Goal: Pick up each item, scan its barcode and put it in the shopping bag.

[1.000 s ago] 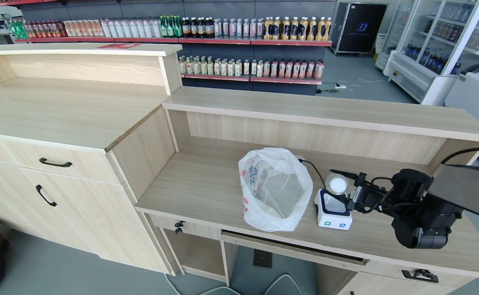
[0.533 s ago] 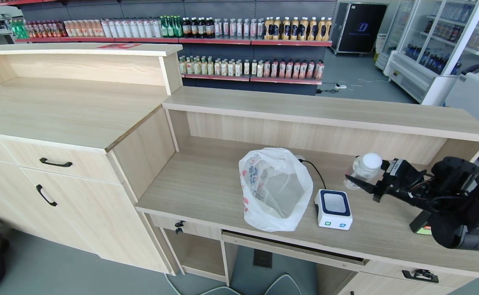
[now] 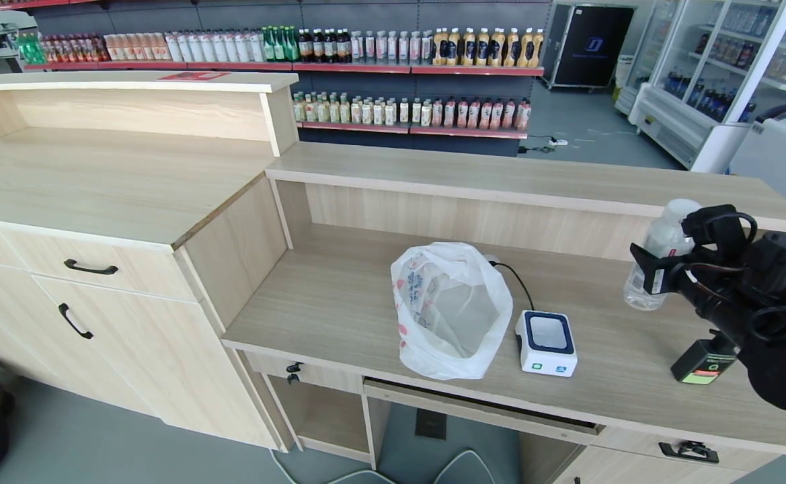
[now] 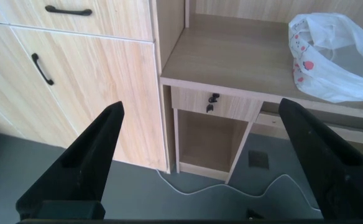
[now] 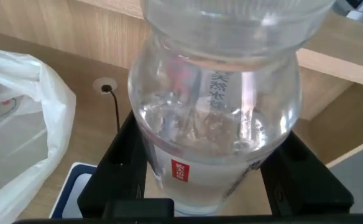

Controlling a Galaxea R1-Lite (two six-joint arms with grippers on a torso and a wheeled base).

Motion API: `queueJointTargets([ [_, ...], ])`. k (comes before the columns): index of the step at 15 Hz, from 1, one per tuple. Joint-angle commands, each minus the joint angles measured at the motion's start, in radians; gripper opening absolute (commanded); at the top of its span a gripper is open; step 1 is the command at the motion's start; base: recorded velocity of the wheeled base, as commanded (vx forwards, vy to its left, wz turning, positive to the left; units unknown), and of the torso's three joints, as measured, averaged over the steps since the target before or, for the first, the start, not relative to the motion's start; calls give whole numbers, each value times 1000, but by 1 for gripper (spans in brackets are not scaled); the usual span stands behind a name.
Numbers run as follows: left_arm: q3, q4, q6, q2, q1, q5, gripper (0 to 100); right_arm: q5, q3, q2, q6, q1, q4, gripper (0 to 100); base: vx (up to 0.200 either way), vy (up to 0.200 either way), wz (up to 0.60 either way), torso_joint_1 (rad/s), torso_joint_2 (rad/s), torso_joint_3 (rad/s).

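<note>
The right claw (image 3: 670, 252) pinches a clear water bottle (image 3: 658, 236) by its body, roughly upright over the right end of the bench (image 3: 339, 296); the scanner (image 3: 546, 341) sits just beside the open white shopping bag (image 3: 450, 309), well apart from the bottle; a small dark item (image 3: 702, 363) sits near the right arm; the left claw (image 4: 201, 109) hangs spread wide off the bench's front, above the floor.
</note>
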State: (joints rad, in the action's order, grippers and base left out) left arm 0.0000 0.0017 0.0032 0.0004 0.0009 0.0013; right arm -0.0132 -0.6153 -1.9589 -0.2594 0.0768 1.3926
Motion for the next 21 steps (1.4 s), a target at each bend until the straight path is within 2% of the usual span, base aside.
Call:
queueJointTargets([
  [1,0,0,0,0,1,0,100,67,35,28,9,-19,8,0,0,0,0,0,0,0],
  [5,0,0,0,0,1,0,100,71,48,17,8,-19,33,0,0,0,0,0,0,0],
  [8,0,0,0,0,1,0,100,142,58,5,-1,-19,48,0,0,0,0,0,0,0],
  [12,0,0,0,0,1,0,100,139,66,8,-35,-19,62,0,0,0,0,0,0,0],
  [18,0,0,0,0,1,0,100,142,-4,-64,-57,-51,88,0,0,0,600,3,4,2],
  [21,0,0,0,0,1,0,100,128,-69,-158,-29,-78,163,0,0,0,600,4,2,2],
])
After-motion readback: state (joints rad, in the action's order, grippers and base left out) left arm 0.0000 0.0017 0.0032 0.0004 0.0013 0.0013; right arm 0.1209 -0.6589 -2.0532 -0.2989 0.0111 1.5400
